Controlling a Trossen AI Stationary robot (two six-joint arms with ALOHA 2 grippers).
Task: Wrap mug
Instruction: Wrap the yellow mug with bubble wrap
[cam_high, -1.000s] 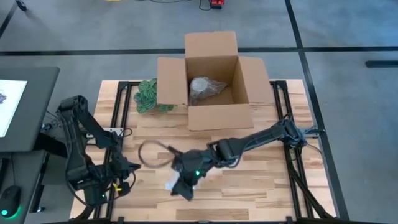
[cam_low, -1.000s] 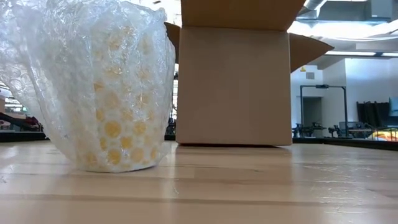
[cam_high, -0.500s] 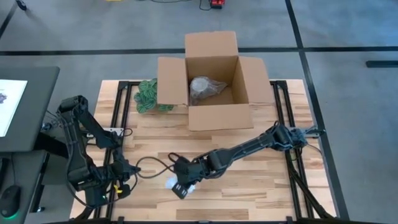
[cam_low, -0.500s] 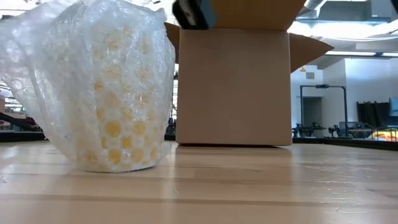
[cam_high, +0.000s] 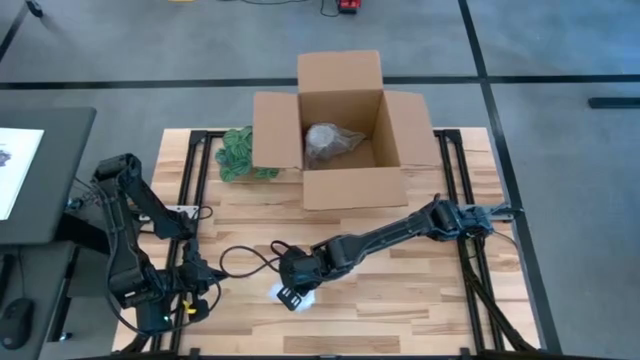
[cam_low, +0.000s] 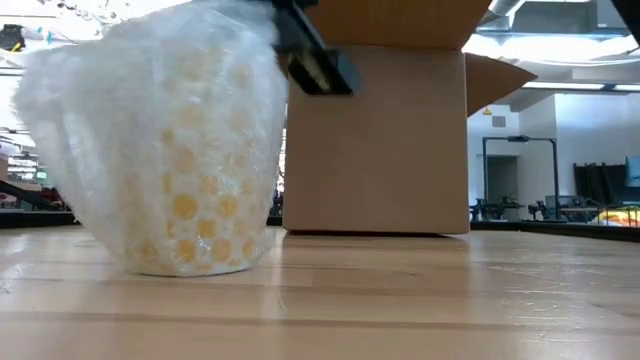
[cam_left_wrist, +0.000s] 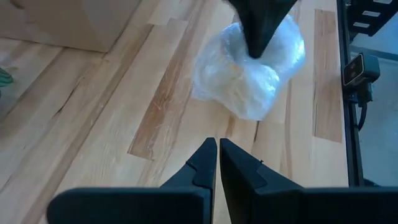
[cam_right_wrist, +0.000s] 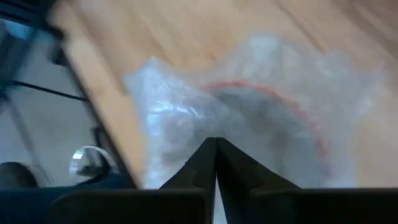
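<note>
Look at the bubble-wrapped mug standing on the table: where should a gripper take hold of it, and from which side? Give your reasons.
Probably best from above, gripping the loose bubble wrap gathered at the top of the wrapped mug. It stands upright on the table, the wrap bunches over the mouth, and its sides look wide and slippery. The right gripper is already directly above it, fingers together. The box stands behind, so nothing blocks a descent.
</note>
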